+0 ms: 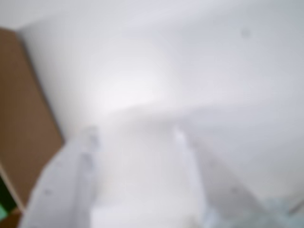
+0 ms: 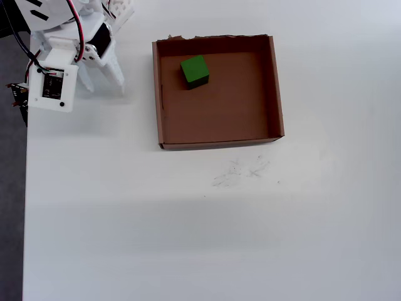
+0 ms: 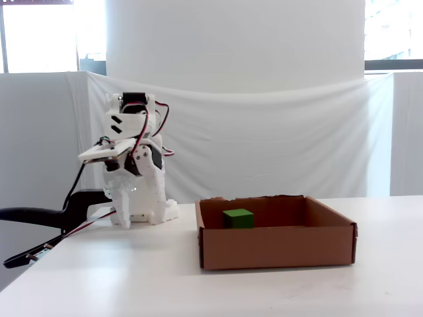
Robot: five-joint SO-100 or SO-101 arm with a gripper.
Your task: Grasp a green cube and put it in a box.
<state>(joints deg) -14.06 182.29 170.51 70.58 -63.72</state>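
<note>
White table (image 2: 188,238) filled most of the overhead view, with a grey floor strip down the left edge. Faint pencil-like scribbles (image 2: 241,170) marked the surface just below the box.

Backdrop in the fixed view: white cloth sheet (image 3: 264,139) hung behind the table, bright windows in the upper corners.

Arm (image 2: 59,59), white with red and black wires, sat folded in the upper left of the overhead view; in the fixed view it stood at left of centre (image 3: 135,172), hunched over its base, well apart from the box.

Box (image 2: 276,94), brown cardboard, shallow and square, lay upper centre of the overhead view, its top edge ragged. In the fixed view it sat right of centre (image 3: 277,247) on the table. A brown wedge at the left edge of the wrist view (image 1: 23,118) looked like the same cardboard; too blurred to be sure.

Gripper (image 2: 103,78) pointed down at the tabletop, left of the box, touching nothing that could be seen. Wrist view showed two pale fingers (image 1: 66,180) rising from the bottom edge with a clear gap between them, nothing held; badly out of focus.

Green cube (image 2: 195,71) rested inside the box, on its floor, near the upper left corner in the overhead view, close to the ragged wall. In the fixed view it showed above the front wall, left of the box's middle (image 3: 238,218).
</note>
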